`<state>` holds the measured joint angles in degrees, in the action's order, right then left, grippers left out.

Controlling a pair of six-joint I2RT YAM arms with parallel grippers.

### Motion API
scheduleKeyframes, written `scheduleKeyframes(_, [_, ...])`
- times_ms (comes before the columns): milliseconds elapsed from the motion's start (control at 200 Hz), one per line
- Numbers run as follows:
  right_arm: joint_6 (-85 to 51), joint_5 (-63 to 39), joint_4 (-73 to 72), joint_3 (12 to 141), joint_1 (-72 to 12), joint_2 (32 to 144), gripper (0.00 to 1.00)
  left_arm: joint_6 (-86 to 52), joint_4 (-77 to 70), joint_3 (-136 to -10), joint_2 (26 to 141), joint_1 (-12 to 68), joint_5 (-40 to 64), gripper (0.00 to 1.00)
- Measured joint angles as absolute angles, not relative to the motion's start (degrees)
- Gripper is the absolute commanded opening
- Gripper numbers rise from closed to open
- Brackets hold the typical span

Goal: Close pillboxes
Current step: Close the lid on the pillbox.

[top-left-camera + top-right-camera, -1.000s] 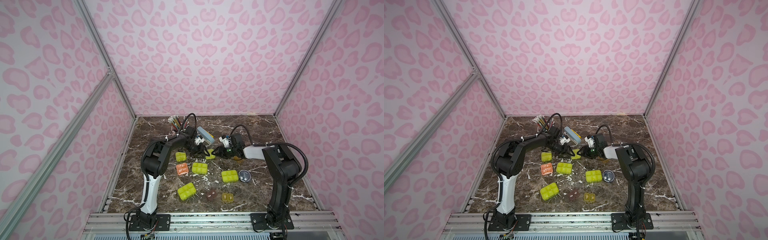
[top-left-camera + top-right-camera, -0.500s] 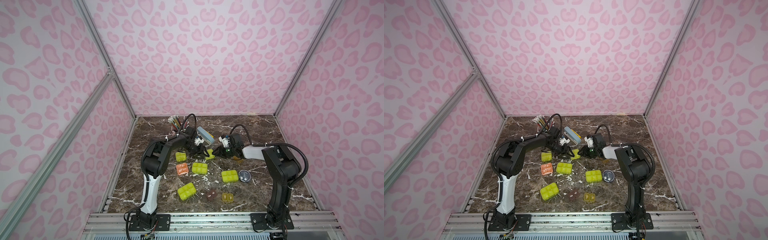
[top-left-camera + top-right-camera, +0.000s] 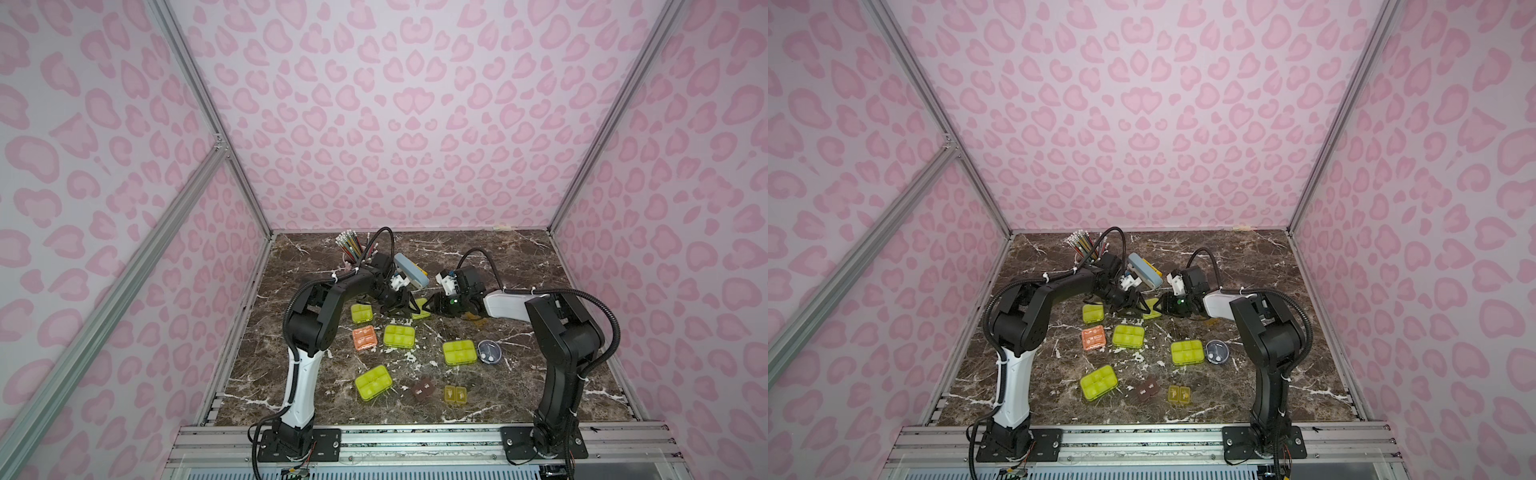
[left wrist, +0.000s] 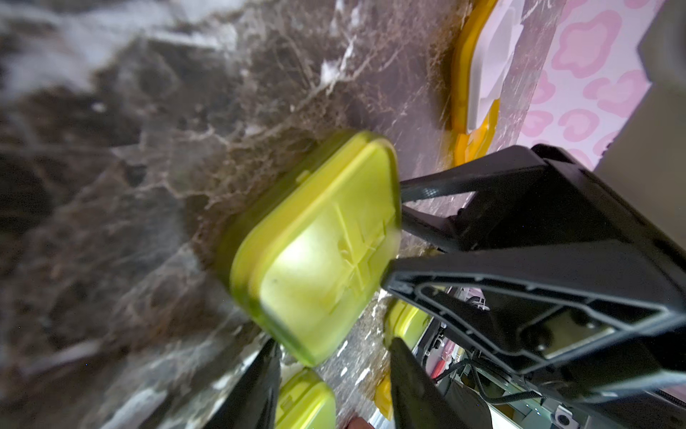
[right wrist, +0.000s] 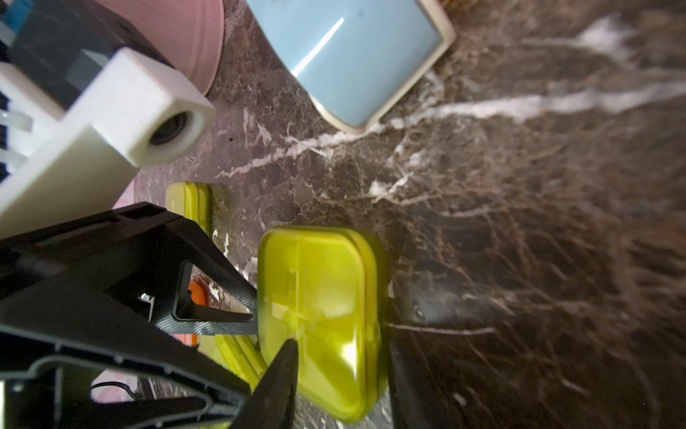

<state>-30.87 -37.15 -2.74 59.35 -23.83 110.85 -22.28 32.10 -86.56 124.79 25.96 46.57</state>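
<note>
My left claw (image 3: 411, 308), right claw (image 3: 427, 309): part-open, empty. Brace small lime-yellow plastic pillbox (image 5: 319, 315) beside blue-grey stapler (image 3: 411, 271), press lid squarely.

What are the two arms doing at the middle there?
Both arms meet over one small lime pillbox near the middle of the table. The right gripper has its fingers apart around one end of the box, and the left gripper reaches in from the opposite side, fingers also apart. The lid looks down, but whether it has latched is unclear. The other pillboxes lie in front, untouched.
</note>
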Motion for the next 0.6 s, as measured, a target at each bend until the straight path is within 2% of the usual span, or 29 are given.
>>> scheduleKeyframes(265, [-30.22,-37.98,-0.89,58.65,-22.92,109.6,0.54,-21.12,32.01,-87.24,124.79,26.15,46.65,0.51])
scheduleKeyframes(600, [-28.45,-39.48,-0.73,62.59,-21.26,112.97,0.54,-20.75,32.53,-87.66,124.79,26.15,46.44,0.52])
